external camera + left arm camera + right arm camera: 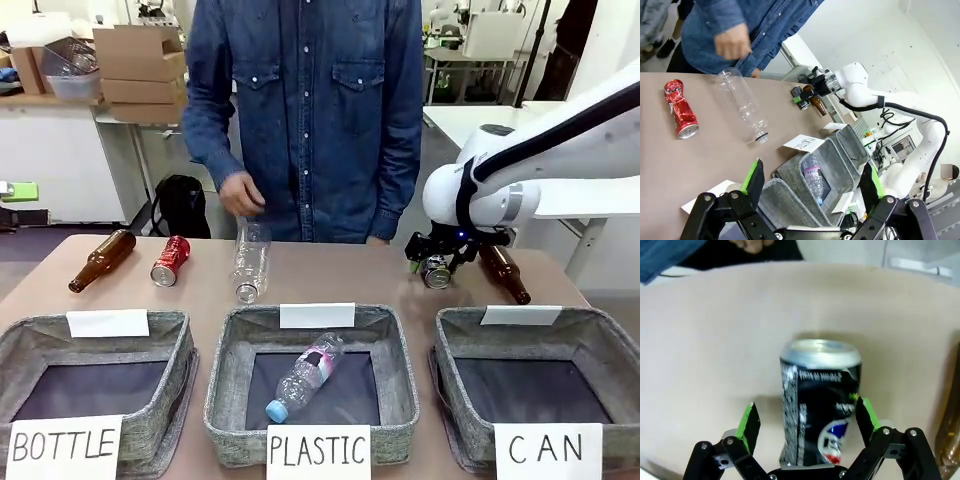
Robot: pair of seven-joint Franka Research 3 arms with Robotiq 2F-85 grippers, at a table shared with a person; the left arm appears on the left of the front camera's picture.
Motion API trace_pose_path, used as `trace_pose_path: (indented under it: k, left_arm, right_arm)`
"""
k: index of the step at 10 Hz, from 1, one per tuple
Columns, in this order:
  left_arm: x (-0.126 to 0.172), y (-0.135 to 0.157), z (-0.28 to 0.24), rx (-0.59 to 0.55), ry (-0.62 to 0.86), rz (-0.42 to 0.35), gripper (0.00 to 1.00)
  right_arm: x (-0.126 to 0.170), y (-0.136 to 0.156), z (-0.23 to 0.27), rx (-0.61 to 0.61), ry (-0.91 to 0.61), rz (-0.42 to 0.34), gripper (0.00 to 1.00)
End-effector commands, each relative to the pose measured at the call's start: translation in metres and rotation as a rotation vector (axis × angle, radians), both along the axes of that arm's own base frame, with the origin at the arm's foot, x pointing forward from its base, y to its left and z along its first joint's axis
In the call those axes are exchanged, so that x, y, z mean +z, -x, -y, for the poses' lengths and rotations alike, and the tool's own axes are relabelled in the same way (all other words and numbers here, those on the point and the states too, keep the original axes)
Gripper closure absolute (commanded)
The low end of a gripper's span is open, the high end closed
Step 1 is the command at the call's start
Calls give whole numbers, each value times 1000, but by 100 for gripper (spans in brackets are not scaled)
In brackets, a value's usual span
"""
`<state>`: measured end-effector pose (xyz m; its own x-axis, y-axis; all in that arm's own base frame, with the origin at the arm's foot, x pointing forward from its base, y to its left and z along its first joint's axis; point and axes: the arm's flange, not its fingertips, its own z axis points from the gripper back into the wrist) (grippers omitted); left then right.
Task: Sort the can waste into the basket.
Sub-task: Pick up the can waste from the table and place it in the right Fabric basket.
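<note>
The dark can (436, 271) is lying on its side on the table (330, 285), at the far right, behind the basket (600, 335) carrying the white "CAN" label. Its long axis is running from the robot's side toward the person's side, with one round silver end facing the robot. From the right wrist, the can is stretching straight up the picture, its other silver end pointing away, between the two green pads (749, 421). The right arm's jaws are standing wide apart, one on each side of the can and not clamping it. One pad is leaving a clear gap and the other is sitting very close to the can's side. The can is showing a black-blue skin with white lettering and a red, white and blue mark low on its body. A brown bottle (503, 272) is lying just beside it.

The red can (170, 261) is lying on its side at the far left of the table, between a second brown bottle (101, 260) and a clear bottle (250, 260), apart from both. Its long axis is running roughly near to far, silver end facing the robot, and its far end is looking crumpled. A person's hand (240, 193) is hanging just above the clear bottle.

The left arm's jaws are standing wide apart, holding nothing.
</note>
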<state>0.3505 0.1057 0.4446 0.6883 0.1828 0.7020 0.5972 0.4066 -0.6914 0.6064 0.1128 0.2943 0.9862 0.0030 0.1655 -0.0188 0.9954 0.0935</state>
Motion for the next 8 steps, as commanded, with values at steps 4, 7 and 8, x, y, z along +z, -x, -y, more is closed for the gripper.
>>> trace_pose_path:
  k: [4,7,8]
  left_arm:
    - [1,0,1,0,12,30,0]
    - [1,0,1,0,12,30,0]
    - [1,0,1,0,12,30,0]
  right_arm:
    - [8,-12,-17,-27,57,19,57]
    - [7,-13,-17,-21,91,-10,100]
    - [7,-13,-16,-26,97,-11,100]
